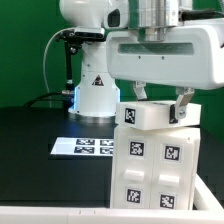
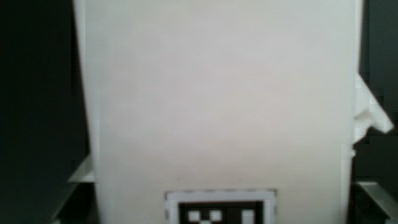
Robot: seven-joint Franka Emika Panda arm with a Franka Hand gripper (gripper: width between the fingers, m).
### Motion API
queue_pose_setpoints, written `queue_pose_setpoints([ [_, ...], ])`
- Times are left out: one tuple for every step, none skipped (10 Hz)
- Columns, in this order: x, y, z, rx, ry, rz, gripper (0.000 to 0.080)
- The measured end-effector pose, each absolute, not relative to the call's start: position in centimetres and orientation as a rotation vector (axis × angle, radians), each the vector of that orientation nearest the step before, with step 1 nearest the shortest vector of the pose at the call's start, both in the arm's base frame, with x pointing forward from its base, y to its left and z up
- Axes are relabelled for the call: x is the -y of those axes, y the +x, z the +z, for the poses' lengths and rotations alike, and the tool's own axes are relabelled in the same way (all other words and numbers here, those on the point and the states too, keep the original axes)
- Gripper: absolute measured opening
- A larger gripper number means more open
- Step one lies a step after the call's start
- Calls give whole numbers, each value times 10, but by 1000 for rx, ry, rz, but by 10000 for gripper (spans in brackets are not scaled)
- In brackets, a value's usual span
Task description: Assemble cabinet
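Note:
The cabinet's large white box stands upright in the foreground, its face carrying several black-and-white tags. A smaller white cabinet part, tagged on its sides, sits on top of the box. My gripper reaches down from above with one finger on each side of this part and is shut on it. In the wrist view the white part fills most of the frame, with one tag at its near end. My gripper straddles it; the fingers show at both edges.
The marker board lies flat on the black table, to the exterior view's left of the cabinet. The robot's white base stands behind it, with a cable running down beside it. A green wall closes the back.

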State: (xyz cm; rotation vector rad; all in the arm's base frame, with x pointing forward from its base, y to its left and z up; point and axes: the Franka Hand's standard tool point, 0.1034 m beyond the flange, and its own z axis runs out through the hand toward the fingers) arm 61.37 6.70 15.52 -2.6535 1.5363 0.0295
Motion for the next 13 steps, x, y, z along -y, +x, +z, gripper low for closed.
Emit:
queue_pose_setpoints([
  [-68, 614, 155, -1615, -2602, 36, 556],
  [-68, 614, 155, -1708, -2543, 41, 556],
  [-68, 614, 155, -1775, -2498, 44, 556],
  [-68, 614, 155, -1832, -2455, 46, 556],
  [-69, 616, 154, -2009, -2278, 58, 556],
  [-71, 617, 154, -2170, -2095, 60, 556],
  [-74, 618, 154, -2308, -1916, 51, 556],
  [-75, 620, 154, -2365, -1823, 46, 556],
  [-75, 621, 154, -2407, -1758, 48, 556],
  [-75, 621, 154, -2423, -1737, 49, 562],
  [-75, 621, 153, -2411, -1754, 48, 562],
  [-75, 620, 154, -2392, -1781, 47, 739],
  [-76, 619, 158, -2312, -1883, 52, 739],
])
